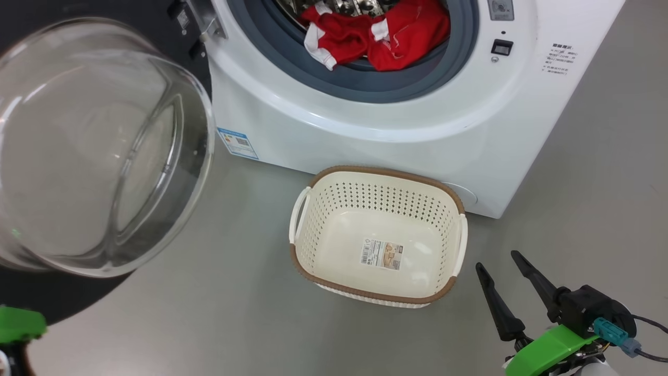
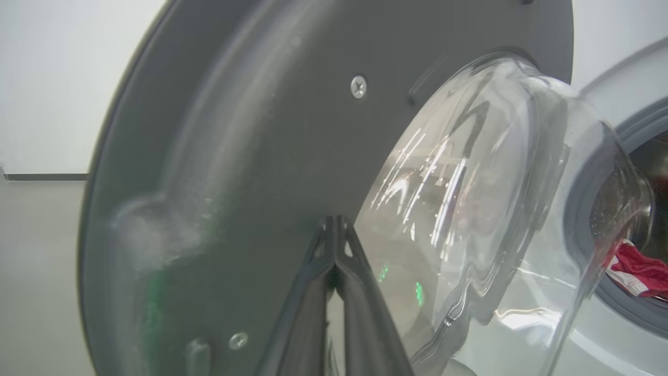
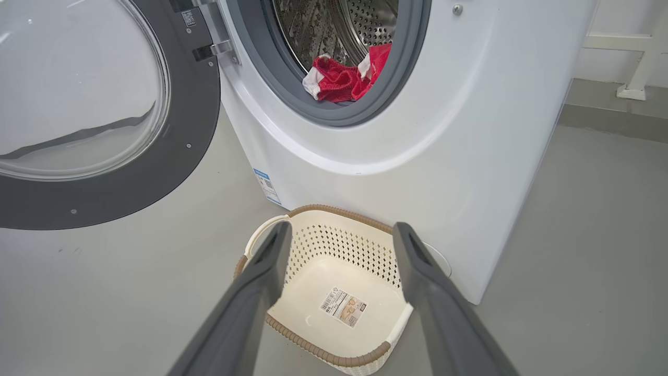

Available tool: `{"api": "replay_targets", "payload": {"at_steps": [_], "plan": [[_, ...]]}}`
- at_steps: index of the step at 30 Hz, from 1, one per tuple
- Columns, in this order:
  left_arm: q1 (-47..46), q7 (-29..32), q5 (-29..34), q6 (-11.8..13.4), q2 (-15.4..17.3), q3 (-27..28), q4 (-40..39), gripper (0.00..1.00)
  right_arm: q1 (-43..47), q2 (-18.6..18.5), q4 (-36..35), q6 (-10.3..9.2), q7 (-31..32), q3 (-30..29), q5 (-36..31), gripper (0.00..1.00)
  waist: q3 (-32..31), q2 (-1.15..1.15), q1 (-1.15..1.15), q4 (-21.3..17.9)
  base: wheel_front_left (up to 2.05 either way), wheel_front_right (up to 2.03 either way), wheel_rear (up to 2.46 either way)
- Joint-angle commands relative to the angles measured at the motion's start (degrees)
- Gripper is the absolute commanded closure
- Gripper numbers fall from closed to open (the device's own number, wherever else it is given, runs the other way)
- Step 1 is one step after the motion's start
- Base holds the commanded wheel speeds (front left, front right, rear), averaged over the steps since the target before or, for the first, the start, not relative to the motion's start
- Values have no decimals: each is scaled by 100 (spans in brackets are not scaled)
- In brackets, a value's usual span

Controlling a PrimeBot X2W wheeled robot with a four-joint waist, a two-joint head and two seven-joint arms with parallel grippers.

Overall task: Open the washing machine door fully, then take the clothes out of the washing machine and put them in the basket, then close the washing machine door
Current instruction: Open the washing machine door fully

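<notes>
Pressed together tip to tip, the jaws of my left gripper [image 2: 336, 222] are rising from the bottom centre of the left wrist frame and clamping nothing. They are pointing at the dark inner rim of the washing machine door [image 2: 235, 130], and I am not able to tell whether the tips are touching that rim or stopping just short of it. I am seeing the door standing swung wide open, its clear glass bowl bulging across the right half of that frame and taking up the left side of the head frame. Over at the lower right of the head frame, my right gripper [image 1: 497, 261] is hanging with its jaws spread wide apart and holding nothing, above the grey floor [image 1: 235, 292] just to the right of the basket [image 1: 376, 171]. Through the right wrist camera I am looking between those two dark fingers [image 3: 261, 271] straight down into the basket, which is sitting at the lower centre of that frame with a paper label [image 3: 343, 307] showing on its bottom. It is resting on the floor just in front of the washing machine [image 1: 365, 120]. At the top centre of the head frame the clothes [image 1: 396, 39] are lying bunched in the drum mouth, draping onto the lower part of the grey rubber ring [image 1: 365, 86].
</notes>
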Motion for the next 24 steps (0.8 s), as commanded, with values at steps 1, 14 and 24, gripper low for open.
{"api": "replay_targets", "payload": {"at_steps": [1,14,24], "plan": [[-171,-29,86,3,358,281,-69,100,-141,-52,-137,37,-52,157,-78,0,17,0,0,-20,0,0,0],[-741,-29,452,-90,677,798,785,100,-163,-99,-136,37,-52,184,-76,0,49,0,0,-121,0,0,0],[-862,-29,533,-179,877,925,1266,100,-142,-72,-98,37,-52,217,-60,0,-82,0,0,-176,0,0,0]]}}
